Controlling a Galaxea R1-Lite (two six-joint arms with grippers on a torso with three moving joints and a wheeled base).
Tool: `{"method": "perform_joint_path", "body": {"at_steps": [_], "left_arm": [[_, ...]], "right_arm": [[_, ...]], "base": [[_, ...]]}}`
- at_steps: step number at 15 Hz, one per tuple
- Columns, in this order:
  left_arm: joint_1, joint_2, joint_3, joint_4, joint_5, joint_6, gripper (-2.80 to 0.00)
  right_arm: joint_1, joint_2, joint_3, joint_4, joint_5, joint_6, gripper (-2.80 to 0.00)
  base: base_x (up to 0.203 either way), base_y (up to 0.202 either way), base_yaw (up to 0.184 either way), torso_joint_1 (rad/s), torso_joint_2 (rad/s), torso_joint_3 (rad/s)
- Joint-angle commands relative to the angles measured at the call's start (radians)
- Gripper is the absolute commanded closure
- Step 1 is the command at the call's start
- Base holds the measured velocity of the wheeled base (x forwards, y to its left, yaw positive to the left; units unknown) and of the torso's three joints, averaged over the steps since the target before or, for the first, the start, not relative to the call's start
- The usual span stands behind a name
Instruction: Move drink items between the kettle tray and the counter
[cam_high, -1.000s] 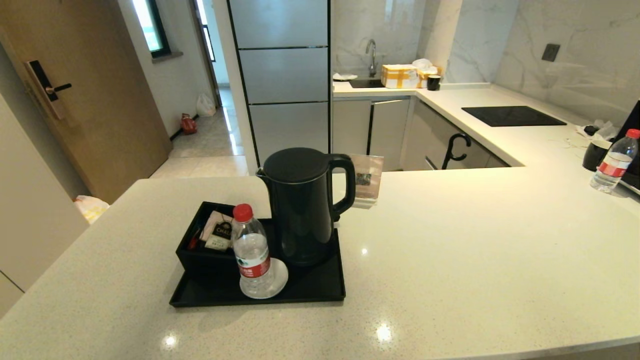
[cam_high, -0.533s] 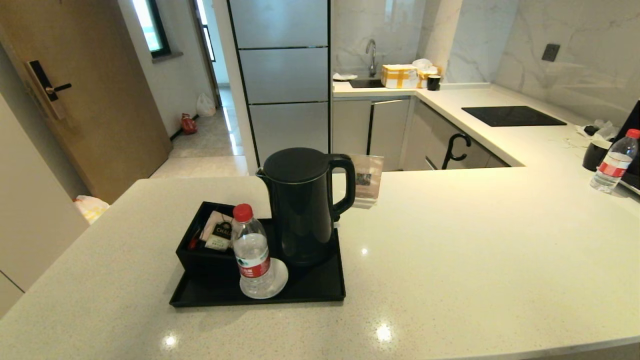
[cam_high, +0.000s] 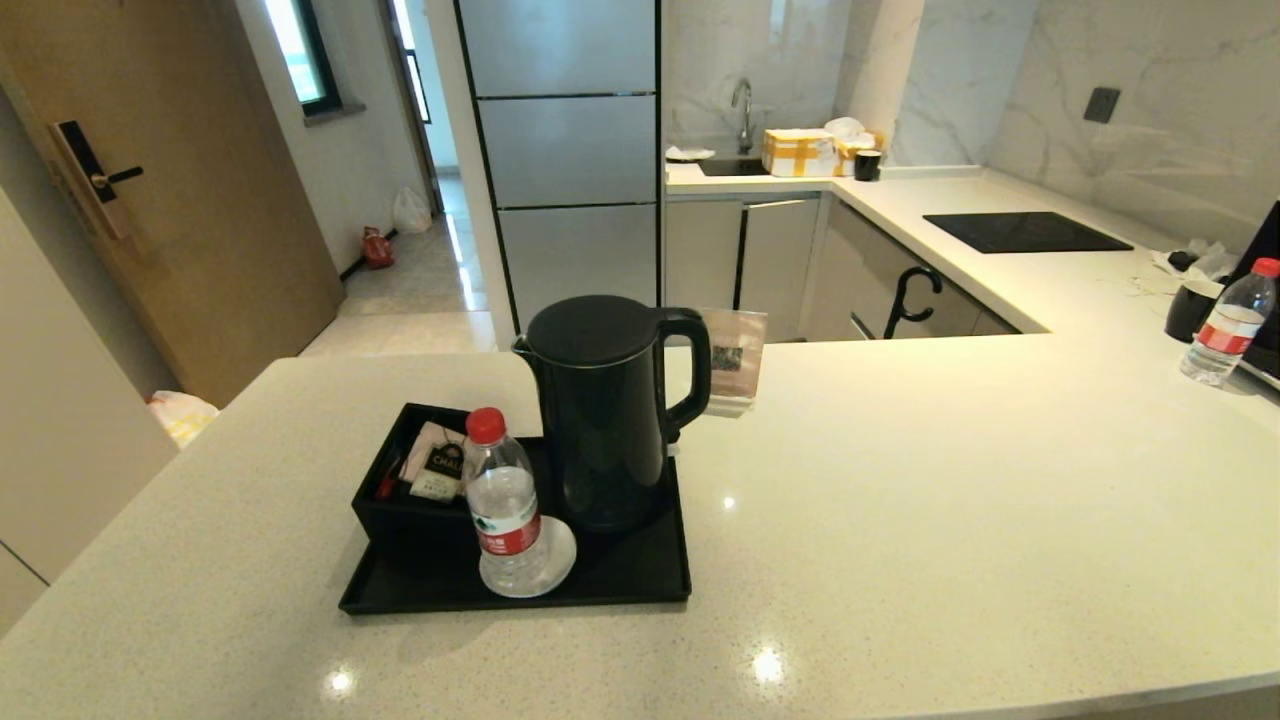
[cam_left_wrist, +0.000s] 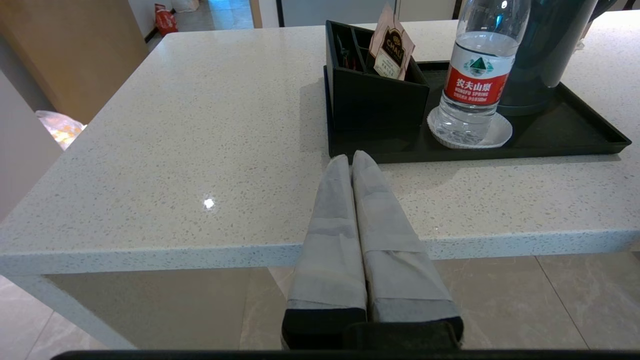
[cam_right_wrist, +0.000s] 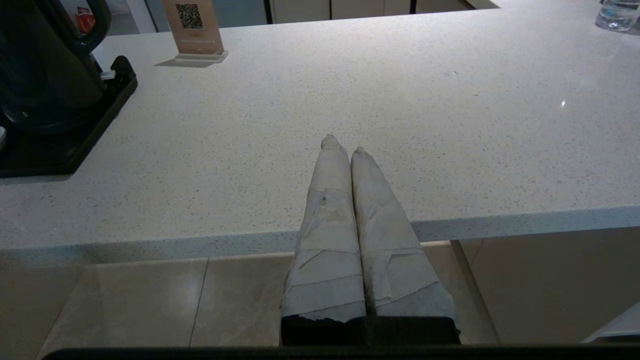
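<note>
On the beige speckled counter (cam_high: 950, 480) lies the flat black kettle tray (cam_high: 640, 580). A tall black kettle (cam_high: 605, 410) stands upright on it, handle to the right. In front of it a clear water bottle (cam_high: 502, 500) with red cap and label stands on a round white coaster (cam_high: 560, 562). Neither arm shows in the head view. In the left wrist view my left gripper (cam_left_wrist: 350, 159) hangs shut and empty off the counter's near edge, in front of the tray (cam_left_wrist: 575, 142) and bottle (cam_left_wrist: 475, 85). My right gripper (cam_right_wrist: 344, 146) is shut and empty too, over bare counter right of the kettle (cam_right_wrist: 40, 60).
A black square box (cam_high: 405, 490) with tea sachets sits on the tray's left part. A small QR sign stand (cam_high: 735, 360) is behind the kettle. At the far right stand a second water bottle (cam_high: 1228, 322) and a dark mug (cam_high: 1190, 310); a black hob panel (cam_high: 1025, 232) lies beyond.
</note>
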Motion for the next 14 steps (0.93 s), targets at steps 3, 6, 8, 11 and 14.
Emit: {"method": "perform_joint_path", "body": {"at_steps": [3, 6, 8, 11, 14], "left_arm": [[0.0, 0.0, 0.0, 0.0, 0.0, 0.0, 0.0], [0.0, 0.0, 0.0, 0.0, 0.0, 0.0, 0.0], [0.0, 0.0, 0.0, 0.0, 0.0, 0.0, 0.0], [0.0, 0.0, 0.0, 0.0, 0.0, 0.0, 0.0], [0.0, 0.0, 0.0, 0.0, 0.0, 0.0, 0.0]], "right_arm": [[0.0, 0.001, 0.0, 0.0, 0.001, 0.0, 0.0], [0.0, 0.001, 0.0, 0.0, -0.001, 0.0, 0.0], [0.0, 0.001, 0.0, 0.0, -0.001, 0.0, 0.0], [0.0, 0.001, 0.0, 0.0, -0.001, 0.0, 0.0], [0.0, 0.001, 0.0, 0.0, 0.001, 0.0, 0.0]], "base": [[0.0, 0.0, 0.0, 0.0, 0.0, 0.0], [0.0, 0.0, 0.0, 0.0, 0.0, 0.0], [0.0, 0.0, 0.0, 0.0, 0.0, 0.0], [0.0, 0.0, 0.0, 0.0, 0.0, 0.0], [0.0, 0.0, 0.0, 0.0, 0.0, 0.0]]}}
